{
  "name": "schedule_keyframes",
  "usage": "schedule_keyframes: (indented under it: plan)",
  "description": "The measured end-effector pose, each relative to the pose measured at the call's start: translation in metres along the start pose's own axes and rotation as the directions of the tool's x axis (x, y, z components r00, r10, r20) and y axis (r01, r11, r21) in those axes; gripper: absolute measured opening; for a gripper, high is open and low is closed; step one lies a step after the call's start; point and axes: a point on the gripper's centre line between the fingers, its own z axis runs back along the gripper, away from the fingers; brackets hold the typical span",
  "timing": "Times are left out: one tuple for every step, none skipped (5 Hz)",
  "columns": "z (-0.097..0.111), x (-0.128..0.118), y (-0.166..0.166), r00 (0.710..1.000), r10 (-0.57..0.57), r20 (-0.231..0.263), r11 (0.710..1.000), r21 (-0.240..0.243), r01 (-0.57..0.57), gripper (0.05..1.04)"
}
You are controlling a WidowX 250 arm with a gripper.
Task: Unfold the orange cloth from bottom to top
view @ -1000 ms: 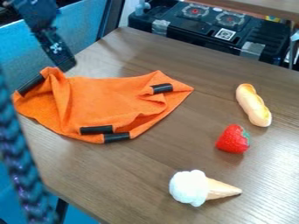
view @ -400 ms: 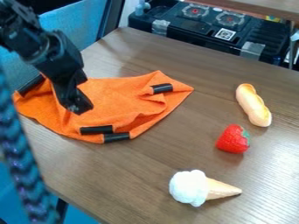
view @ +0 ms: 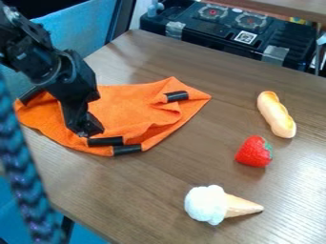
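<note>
At the left edge of the tabletop lies the orange cloth, rumpled, the unfolding seemingly at its grasping step; next calls for pinching the lower layer and drawing it upward. Beside a black strip, the claw hangs low; its opening, hold and contact can't be told.

The arm is matt black, with a rounded, grey-edged joint housing. Small pale specks may be screws. The black gripper looks angular.
</note>
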Motion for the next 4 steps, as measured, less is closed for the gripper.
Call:
schedule_keyframes:
  plan:
    - [-0.004, -0.001, -0.007, 1.000, -0.027, -0.013, 1.000, 0.007, 0.027, 0.999]
    - [-0.006, -0.002, -0.009, 0.999, -0.039, -0.020, 0.999, 0.017, 0.039, 0.999]
    - [-0.009, 0.000, -0.009, 0.998, -0.056, -0.026, 0.998, 0.029, 0.057, 0.999]
    - [-0.015, -0.002, -0.010, 0.998, -0.053, -0.042, 0.998, 0.026, 0.054, 1.000]
